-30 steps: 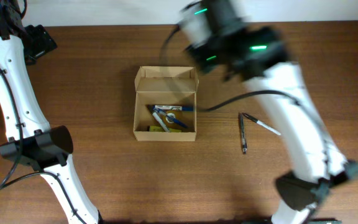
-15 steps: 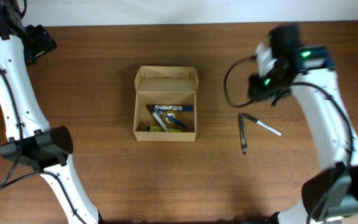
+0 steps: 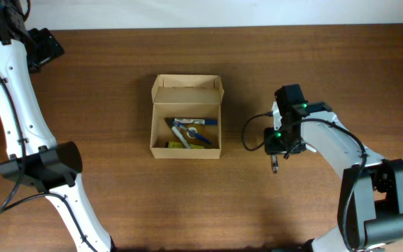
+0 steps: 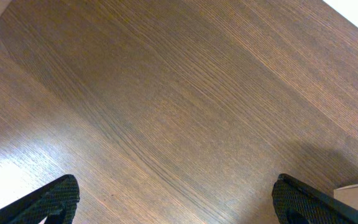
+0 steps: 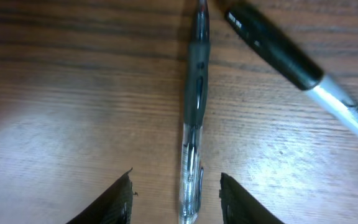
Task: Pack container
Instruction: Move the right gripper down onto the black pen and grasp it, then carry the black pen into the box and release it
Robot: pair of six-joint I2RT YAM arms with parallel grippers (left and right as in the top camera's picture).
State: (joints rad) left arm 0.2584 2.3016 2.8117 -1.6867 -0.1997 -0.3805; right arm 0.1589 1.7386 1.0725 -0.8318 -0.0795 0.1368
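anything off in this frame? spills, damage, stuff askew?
Nothing spilled or damaged. One oddity: a clear pen and a black marker lie outside the container, to its right, splayed in a V. The open right gripper straddles the clear pen. The pens inside lie crisscrossed.

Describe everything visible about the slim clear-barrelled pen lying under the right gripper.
The slim pen has a dark, rubbery-looking grip section toward its far end and a clear plastic barrel nearer the camera. It lies flat on the brown wooden table, lengthwise between the fingertips of the open right gripper, which flank it without touching. A black-and-white marker lies angled beside it, nearest at the far ends; whether they touch is unclear.
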